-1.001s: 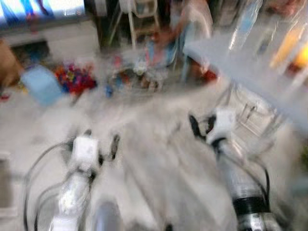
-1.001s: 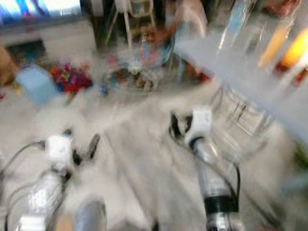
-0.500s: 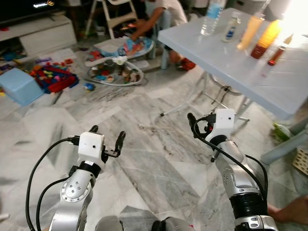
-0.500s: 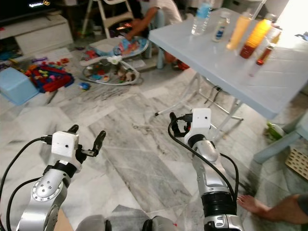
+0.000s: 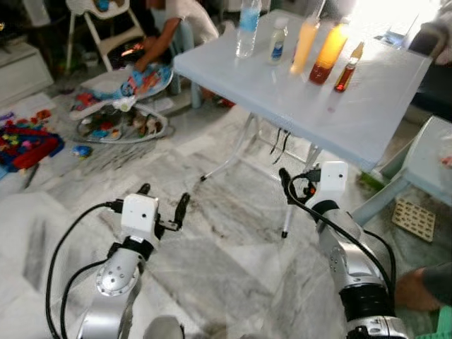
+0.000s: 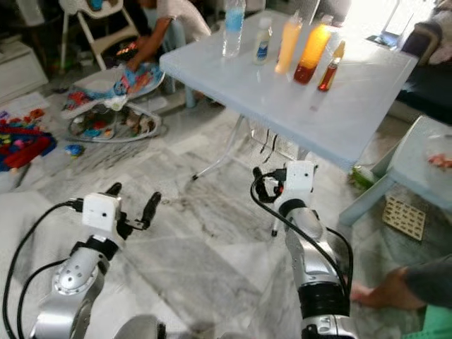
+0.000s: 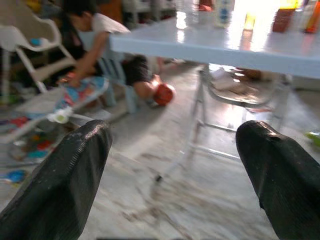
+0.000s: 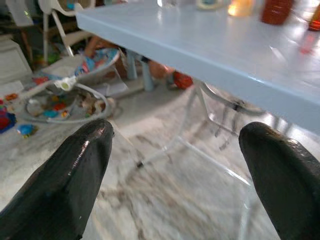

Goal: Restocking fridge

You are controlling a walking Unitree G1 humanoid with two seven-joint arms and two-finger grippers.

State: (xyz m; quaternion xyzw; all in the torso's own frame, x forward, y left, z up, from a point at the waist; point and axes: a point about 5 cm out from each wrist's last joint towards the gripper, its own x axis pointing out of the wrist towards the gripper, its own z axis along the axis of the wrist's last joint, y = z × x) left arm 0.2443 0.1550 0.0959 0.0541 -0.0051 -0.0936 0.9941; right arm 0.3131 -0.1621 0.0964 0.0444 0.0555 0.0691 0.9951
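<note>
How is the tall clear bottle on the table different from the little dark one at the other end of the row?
The clear water bottle is much taller and wider; the small dark bottle is short and thin. The water bottle is see-through with a blue label; the small one is reddish-brown with a lighter neck. The water bottle stands at the row's left end, the small one at its right end. Both stand upright on the pale blue table.
</note>
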